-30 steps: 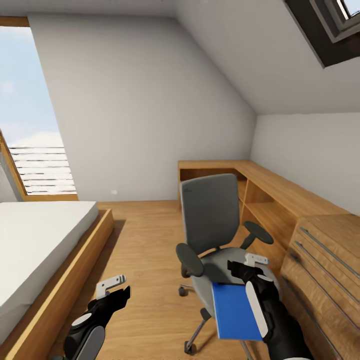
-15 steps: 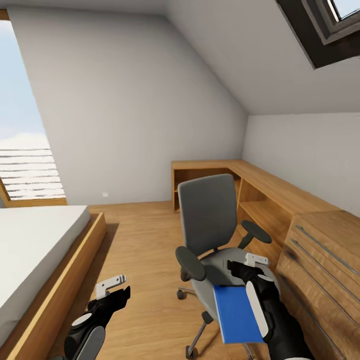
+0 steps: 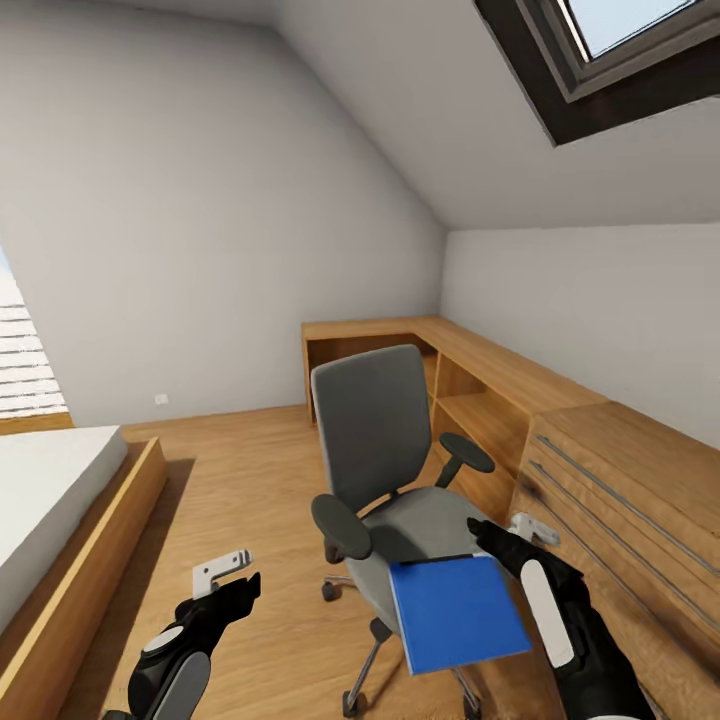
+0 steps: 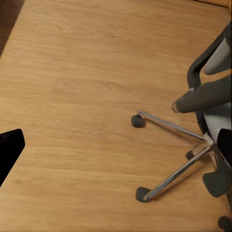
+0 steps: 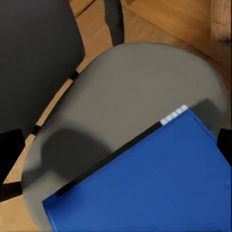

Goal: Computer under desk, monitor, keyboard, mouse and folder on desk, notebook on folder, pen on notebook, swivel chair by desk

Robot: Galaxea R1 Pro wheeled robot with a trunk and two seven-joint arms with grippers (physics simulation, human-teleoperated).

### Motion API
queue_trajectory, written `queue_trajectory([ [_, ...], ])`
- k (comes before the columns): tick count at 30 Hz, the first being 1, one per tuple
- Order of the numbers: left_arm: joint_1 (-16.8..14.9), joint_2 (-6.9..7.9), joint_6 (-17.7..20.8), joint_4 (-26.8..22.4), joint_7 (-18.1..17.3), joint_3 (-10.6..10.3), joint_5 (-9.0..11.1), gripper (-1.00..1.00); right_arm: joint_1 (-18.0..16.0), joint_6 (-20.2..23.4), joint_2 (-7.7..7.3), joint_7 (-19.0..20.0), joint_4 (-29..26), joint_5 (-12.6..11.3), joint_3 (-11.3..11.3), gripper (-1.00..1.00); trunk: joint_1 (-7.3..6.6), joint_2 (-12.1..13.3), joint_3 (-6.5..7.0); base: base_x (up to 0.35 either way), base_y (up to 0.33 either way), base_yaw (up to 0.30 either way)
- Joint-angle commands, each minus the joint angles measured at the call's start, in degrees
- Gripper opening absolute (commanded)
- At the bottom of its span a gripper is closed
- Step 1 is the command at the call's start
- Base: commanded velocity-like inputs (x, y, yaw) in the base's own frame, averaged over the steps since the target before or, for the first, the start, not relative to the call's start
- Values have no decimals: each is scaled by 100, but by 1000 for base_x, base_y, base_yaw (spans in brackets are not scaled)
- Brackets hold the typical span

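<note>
1. Folder (image 3: pixel 458 614), bright blue and flat, is lying below the right claw (image 3: pixel 507 535), which is open and empty; the sheet is hanging out over the front of the swivel chair (image 3: pixel 385 470) seat.
2. Seen along the right wrist, the folder (image 5: pixel 154 183) is sitting on the grey seat (image 5: pixel 135 96), so I am judging it resting rather than lifted clear.
3. Its long edges are running roughly away from the robot, the flat face staying close to level.
4. Left claw (image 3: pixel 232 580) is hovering low over the wood floor (image 3: pixel 250 500) beside the chair base, fingers parted and carrying nothing.
5. Right arm is the only one placed to carry the load; the left is well apart from it.
6. No black surface is appearing ahead.
</note>
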Motion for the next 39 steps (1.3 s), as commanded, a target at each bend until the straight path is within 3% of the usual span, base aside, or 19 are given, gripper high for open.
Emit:
queue_trajectory([
  [1,-5,7,5,-9,59,-13,55,100,3,170,-139,-33,0,-514,-186,100,0,-3,-6,0,0,-289],
  [4,-5,7,5,-9,55,-13,55,100,8,384,-318,-27,54,-1137,-304,100,0,-3,-6,0,0,-289],
  [5,-5,8,5,-9,54,-13,55,100,9,462,-488,-26,211,-1652,-378,100,0,-3,-6,0,0,-289],
  [7,-5,8,5,-9,54,-13,55,100,9,493,-644,-25,399,-2125,-421,100,0,-3,-6,0,0,-290],
  [8,-5,9,5,-9,54,-13,55,100,10,498,-684,-25,437,-2232,-427,100,0,-3,-6,0,0,-290],
  [9,-5,10,5,-9,55,-13,55,100,10,511,-886,-25,670,-2833,-446,100,0,-3,-6,0,0,-290],
  [10,-5,10,5,-13,54,-13,55,100,10,512,-942,-20,842,-3076,-454,100,0,-3,-6,0,0,-291],
  [11,-5,7,5,-45,57,-2,55,100,10,510,-953,6,952,-3176,-483,100,0,-3,-6,0,0,-291],
  [15,-5,4,5,-137,61,31,62,100,10,515,-973,267,1151,-3408,-584,100,0,-3,-6,0,0,-292],
  [23,-5,3,5,-157,86,40,64,100,10,524,-1047,1014,1443,-3460,-772,100,109,-204,-96,0,0,-292],
  [31,-5,-5,5,-158,105,40,64,100,11,524,-1069,1091,1484,-3456,-785,100,285,-525,-240,0,0,-259],
  [39,-5,-4,5,-158,106,40,63,100,13,524,-1057,1092,1485,-3463,-768,100,461,-846,-383,0,0,-37],
])
